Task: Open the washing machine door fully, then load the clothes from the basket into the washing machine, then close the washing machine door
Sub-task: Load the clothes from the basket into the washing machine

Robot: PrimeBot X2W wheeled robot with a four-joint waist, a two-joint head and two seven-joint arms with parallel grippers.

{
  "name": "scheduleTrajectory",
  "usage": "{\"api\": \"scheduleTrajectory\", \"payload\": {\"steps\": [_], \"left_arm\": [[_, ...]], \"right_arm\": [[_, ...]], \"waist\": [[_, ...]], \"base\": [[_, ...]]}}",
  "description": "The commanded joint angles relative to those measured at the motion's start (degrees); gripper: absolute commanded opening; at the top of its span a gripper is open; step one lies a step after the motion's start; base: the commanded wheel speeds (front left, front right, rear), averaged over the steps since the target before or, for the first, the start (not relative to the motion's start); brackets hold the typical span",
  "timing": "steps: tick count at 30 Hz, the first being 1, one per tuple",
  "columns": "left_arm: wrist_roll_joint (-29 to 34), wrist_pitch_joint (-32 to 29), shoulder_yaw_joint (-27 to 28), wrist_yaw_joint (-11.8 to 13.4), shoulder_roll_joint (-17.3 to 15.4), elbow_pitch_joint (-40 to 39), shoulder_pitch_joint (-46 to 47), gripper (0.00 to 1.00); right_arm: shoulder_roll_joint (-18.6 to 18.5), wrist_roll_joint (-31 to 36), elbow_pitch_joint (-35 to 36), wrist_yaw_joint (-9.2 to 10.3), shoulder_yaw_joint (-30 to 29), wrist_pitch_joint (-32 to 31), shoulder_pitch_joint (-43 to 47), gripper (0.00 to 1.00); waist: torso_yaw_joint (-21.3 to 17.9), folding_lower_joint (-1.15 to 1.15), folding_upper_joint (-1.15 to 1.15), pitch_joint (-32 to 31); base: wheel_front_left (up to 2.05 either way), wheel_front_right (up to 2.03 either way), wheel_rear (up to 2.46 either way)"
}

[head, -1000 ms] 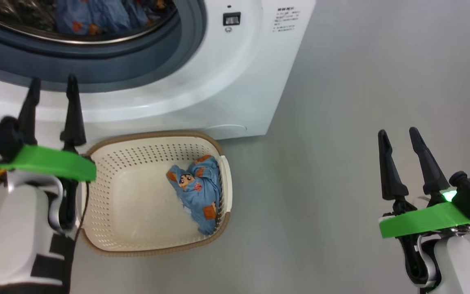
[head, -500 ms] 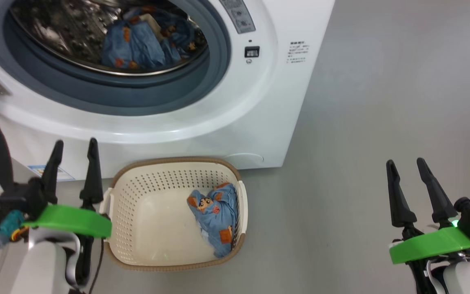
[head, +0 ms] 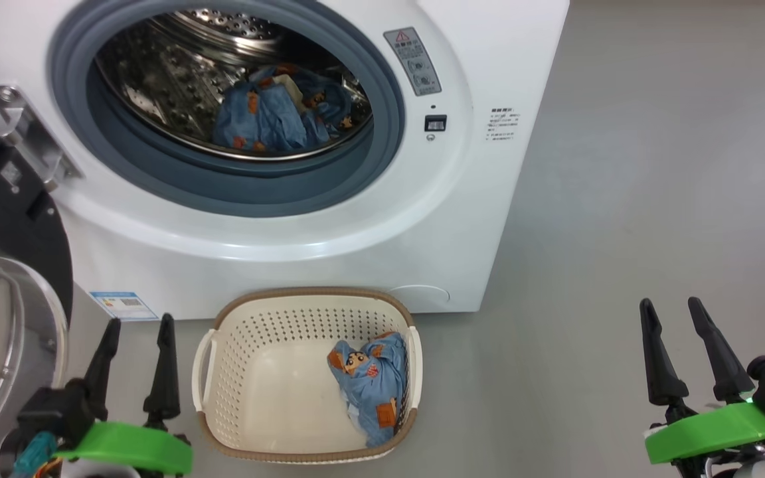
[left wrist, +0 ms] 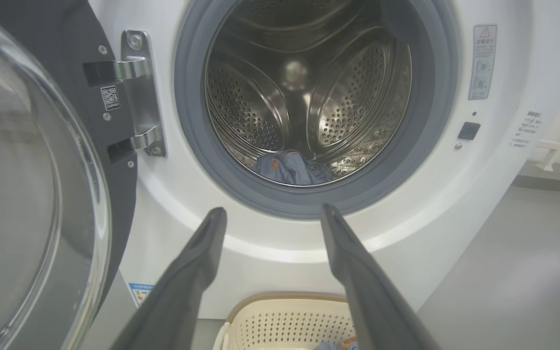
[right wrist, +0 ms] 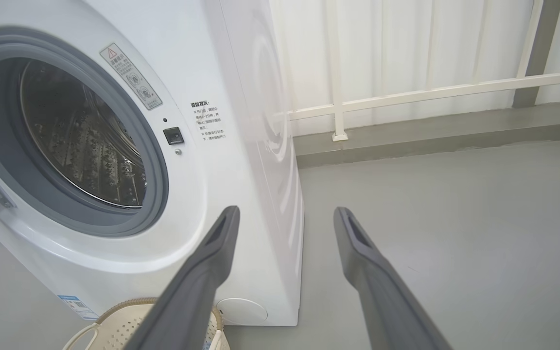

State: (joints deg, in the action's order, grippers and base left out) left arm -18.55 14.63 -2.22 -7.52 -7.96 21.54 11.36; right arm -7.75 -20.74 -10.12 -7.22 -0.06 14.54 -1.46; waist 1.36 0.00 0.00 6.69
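Washing machine door (head: 7, 285): swung wide open at our left, hanging on its metal hinge (left wrist: 144, 92).
Washing machine (head: 329, 259): stands right behind the basket, with its front facing us.
Clothes (head: 276, 119): a blue bundle lies low in the steel drum (head: 176, 73).
Basket (head: 309, 293): on the grey floor (head: 621, 199) just before the machine, between our arms.
Garment (head: 372, 385): one blue printed piece lies at the basket's right end.
Left gripper (head: 140, 320): released, fingers spread and empty, just left of the basket.
Right gripper (head: 669, 302): released and empty, over the floor well to the right.
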Motion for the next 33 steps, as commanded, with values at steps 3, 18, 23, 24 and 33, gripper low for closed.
{"api": "scheduleTrajectory", "payload": {"steps": [3, 18, 23, 24, 33], "left_arm": [[0.53, 0.37, 2.6, 0.03, -1.03, -2.93, -1.76, 1.0], [1.33, 0.37, 3.89, 0.03, -1.19, -10.73, -10.06, 1.0], [1.57, 0.37, 4.21, 0.03, -0.93, -11.28, -10.5, 1.0], [1.62, 0.37, 4.26, 0.03, -0.87, -11.37, -10.54, 1.0], [1.87, 0.37, 4.43, 0.03, -0.53, -11.75, -10.06, 1.0]], "right_arm": [[-1.59, -0.41, 1.26, -0.26, 0.95, 0.46, 0.92, 1.0], [-1.88, -0.85, 1.89, -0.26, 0.25, 0.46, 3.39, 1.0], [-1.83, -0.75, 1.93, -0.26, 0.12, 0.46, 3.45, 1.0], [-1.83, -0.73, 1.94, -0.26, 0.09, 0.46, 3.44, 1.0], [-1.78, -0.55, 2.37, -0.26, 0.04, 0.46, 2.87, 1.0]], "waist": [[0.67, 0.0, 0.0, -1.89], [0.68, 0.0, 0.0, -3.69], [0.62, 0.0, 0.0, -3.66], [0.6, 0.0, 0.0, -3.64], [0.32, 0.0, 0.0, -2.25]], "base": [[0.0, 0.0, 0.0], [0.0, 0.0, 0.0], [0.0, 0.0, 0.0], [0.0, 0.0, 0.0], [0.0, 0.0, 0.0]]}}
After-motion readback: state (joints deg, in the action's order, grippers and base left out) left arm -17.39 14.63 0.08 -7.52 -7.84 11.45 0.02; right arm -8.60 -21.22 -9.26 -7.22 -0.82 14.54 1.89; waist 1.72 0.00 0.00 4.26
